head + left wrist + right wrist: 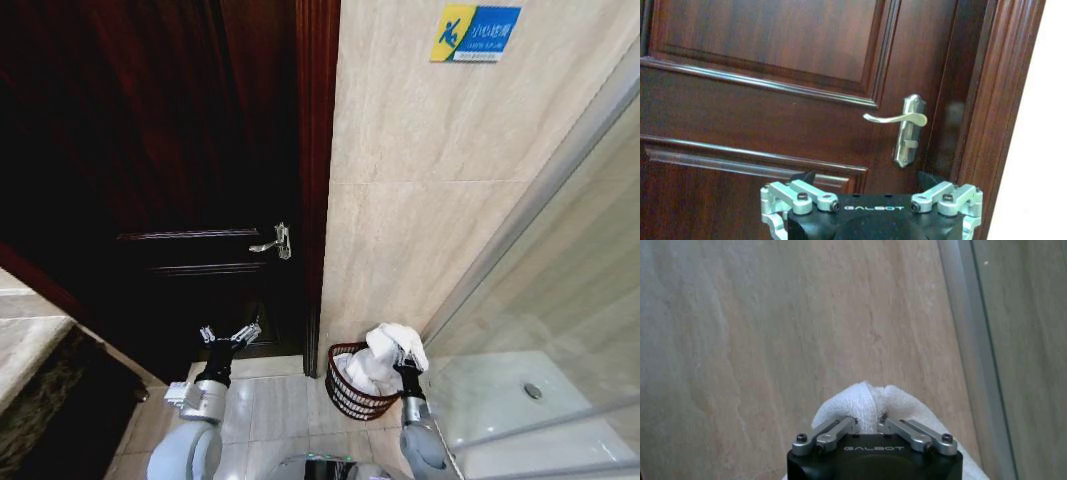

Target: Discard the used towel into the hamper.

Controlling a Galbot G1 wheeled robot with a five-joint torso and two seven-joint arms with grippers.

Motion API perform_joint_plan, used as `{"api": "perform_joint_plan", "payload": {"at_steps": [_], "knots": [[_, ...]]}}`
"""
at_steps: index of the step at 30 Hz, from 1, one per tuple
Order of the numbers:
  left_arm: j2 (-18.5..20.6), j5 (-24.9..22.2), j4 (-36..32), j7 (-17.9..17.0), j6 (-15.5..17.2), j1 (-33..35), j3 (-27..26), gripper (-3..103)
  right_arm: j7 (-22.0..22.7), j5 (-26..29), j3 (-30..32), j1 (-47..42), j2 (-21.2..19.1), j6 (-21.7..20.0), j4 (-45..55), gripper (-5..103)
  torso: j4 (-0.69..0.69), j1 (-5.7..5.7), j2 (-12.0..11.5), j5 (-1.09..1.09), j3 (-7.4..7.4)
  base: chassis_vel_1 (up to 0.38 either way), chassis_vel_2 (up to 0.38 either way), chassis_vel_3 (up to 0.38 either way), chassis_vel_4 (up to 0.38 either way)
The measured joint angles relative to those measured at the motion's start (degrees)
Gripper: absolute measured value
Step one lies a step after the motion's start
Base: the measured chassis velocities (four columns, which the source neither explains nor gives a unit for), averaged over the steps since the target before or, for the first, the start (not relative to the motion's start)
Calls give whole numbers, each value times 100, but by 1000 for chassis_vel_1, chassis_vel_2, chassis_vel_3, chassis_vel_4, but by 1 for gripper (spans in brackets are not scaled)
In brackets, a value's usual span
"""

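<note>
Right gripper [408, 357] pinches a white towel [392, 345], fingers nearly closed on the cloth, held just above the hamper [352, 393]. Towel's lower end hangs inside the hamper, which sits on the floor by the tiled wall, next to the door [150, 150]. Left gripper [230, 336] is wide open, empty, facing the door handle [901, 120].

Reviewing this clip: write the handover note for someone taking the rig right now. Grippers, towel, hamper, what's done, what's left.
Right gripper: jaws shut on the white terry-cloth towel, held up over the round dark reddish-brown wicker hamper.
Left gripper: jaws open, empty, raised in front of the dark wooden door, facing its silver lever handle.
Hamper stands on the tiled floor by the beige wall; the towel's lower end hangs into it.
Done: towel grasped and brought to the hamper.
Left: release it so it drops in.
</note>
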Motion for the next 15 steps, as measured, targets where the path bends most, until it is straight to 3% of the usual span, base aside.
{"api": "perform_joint_plan", "payload": {"at_steps": [15], "knots": [[0, 0, 0, 0, 0, 0, 0, 100, -826, 602, 61, 158, -198, -686, -185, 7, 0, 0, 0, 0, 0, 0, 0, 0, 0]]}}
